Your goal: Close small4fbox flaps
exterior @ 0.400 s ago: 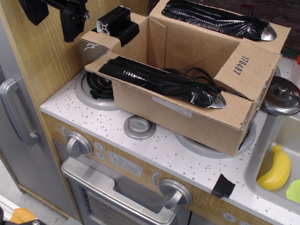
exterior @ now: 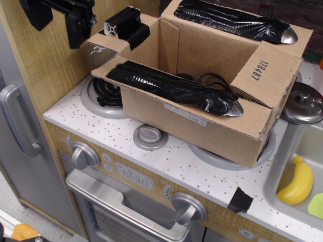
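Note:
The small4fbox (exterior: 202, 121), brown cardboard with a white label on its long side, stands on the toy stove top over the burners. Its top is open. The near long flap (exterior: 166, 83) with crinkled black tape folds outward over the front wall. The far long flap (exterior: 232, 20), also taped, leans back. The right short flap (exterior: 260, 70) reads "178487" and slopes inward. The left short flap (exterior: 108, 40) sticks out with a black-and-white piece (exterior: 126, 25) on it. My gripper (exterior: 56, 20), black, hangs at the top left, open, just left of that flap and touching nothing.
A black cable (exterior: 214, 78) lies inside the box. A wooden side panel (exterior: 45, 70) rises behind the gripper. A steel pot lid (exterior: 303, 101) sits at the right, beside a sink (exterior: 282, 166) holding a yellow banana (exterior: 298, 181). Stove knobs (exterior: 83, 155) and black tape (exterior: 240, 200) line the front edge.
My gripper has shifted very slightly down and right. The box and its flaps have not moved.

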Controlling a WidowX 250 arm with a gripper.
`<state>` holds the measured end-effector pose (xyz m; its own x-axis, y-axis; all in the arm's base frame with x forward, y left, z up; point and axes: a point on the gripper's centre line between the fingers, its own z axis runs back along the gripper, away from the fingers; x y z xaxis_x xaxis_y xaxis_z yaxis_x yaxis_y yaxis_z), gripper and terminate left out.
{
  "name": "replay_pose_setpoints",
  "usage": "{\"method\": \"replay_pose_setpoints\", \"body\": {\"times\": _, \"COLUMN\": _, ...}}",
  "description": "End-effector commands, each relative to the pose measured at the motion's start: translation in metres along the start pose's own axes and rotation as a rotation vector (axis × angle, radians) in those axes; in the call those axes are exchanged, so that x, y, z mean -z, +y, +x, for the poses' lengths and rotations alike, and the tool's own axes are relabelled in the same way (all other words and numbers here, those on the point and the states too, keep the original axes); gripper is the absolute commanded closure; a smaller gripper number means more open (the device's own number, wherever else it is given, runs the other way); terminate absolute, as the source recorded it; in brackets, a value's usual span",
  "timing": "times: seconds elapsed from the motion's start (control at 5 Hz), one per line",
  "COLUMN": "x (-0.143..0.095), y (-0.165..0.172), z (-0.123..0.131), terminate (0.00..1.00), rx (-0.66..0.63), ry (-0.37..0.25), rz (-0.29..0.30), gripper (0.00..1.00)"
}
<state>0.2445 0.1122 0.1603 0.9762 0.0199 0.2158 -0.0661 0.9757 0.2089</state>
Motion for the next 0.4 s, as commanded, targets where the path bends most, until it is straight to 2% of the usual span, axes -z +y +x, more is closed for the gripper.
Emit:
{"method": "replay_pose_setpoints", "body": {"times": 0.0, "x": 0.015, "y": 0.011, "z": 0.014, "terminate": 0.0, "rx": -0.013, "ry": -0.056, "rz": 0.026, "gripper": 0.0}}
{"method": "replay_pose_setpoints", "body": {"times": 0.2, "x": 0.026, "y": 0.015, "z": 0.018, "terminate": 0.0, "rx": -0.015, "ry": -0.064, "rz": 0.016, "gripper": 0.0}}
